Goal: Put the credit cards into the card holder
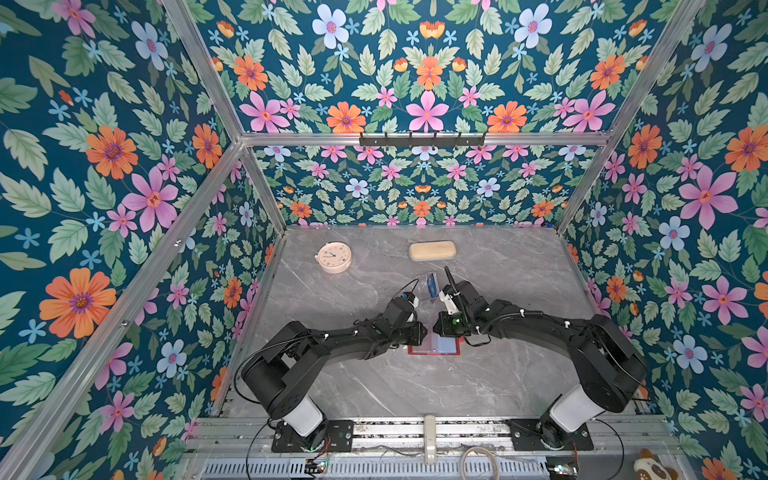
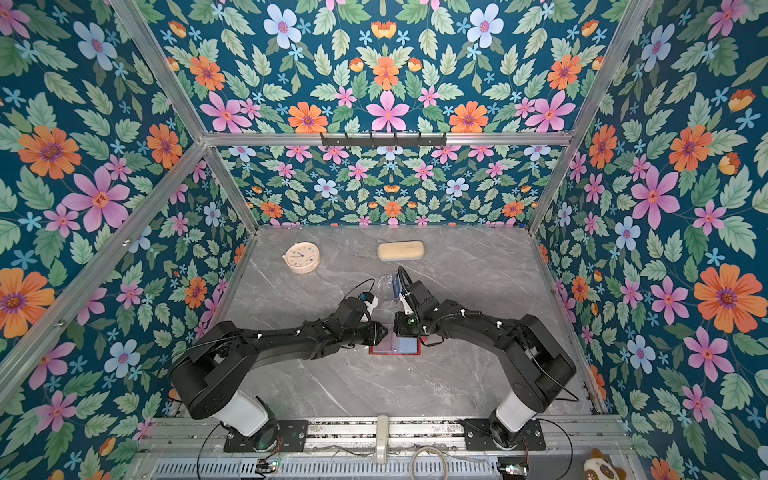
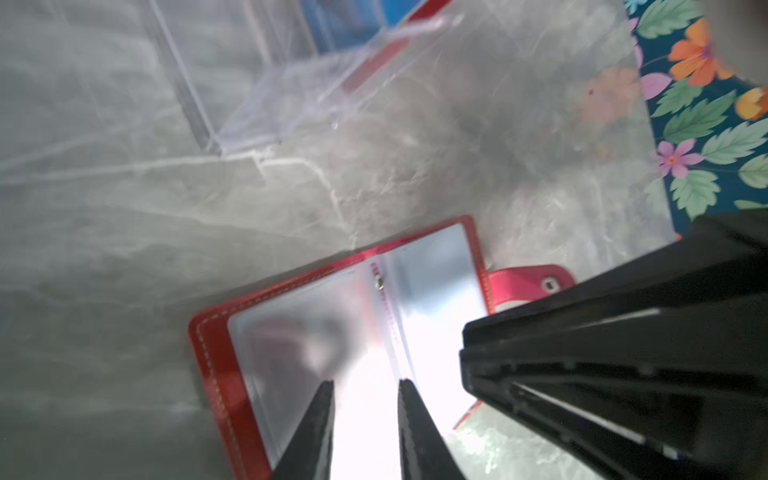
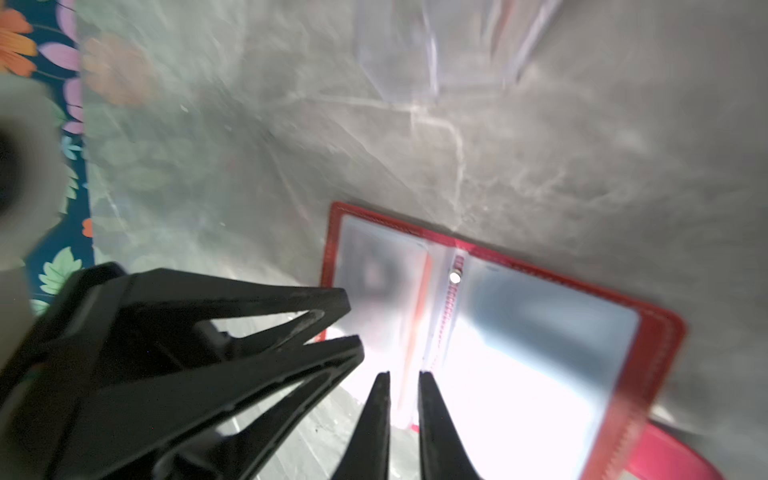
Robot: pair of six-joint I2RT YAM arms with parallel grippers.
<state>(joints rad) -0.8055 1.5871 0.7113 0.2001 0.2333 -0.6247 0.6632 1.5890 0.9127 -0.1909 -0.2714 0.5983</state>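
The red card holder point(image 1: 448, 348) lies open on the grey table, its clear sleeves point(image 3: 299, 332) facing up and its snap tab point(image 3: 528, 282) out to one side. My left gripper point(image 3: 365, 384) hovers over the sleeves, open, with only glare in the gap. Facing it, my right gripper point(image 4: 404, 374) stands narrowly open and empty by the spine point(image 4: 453, 282). In both top views the two grippers point(image 1: 423, 333) point(image 1: 436, 327) almost meet above the holder point(image 2: 405, 348). A blue card point(image 1: 433, 284) and a red card point(image 3: 368, 68) sit in the stand behind.
A clear acrylic stand point(image 1: 428, 286) rises just behind the card holder. Further back lie a beige oblong case point(image 1: 432, 250) and a pale round clock point(image 1: 334, 257). Floral walls close the table on three sides. Both arms arch in from the front rail.
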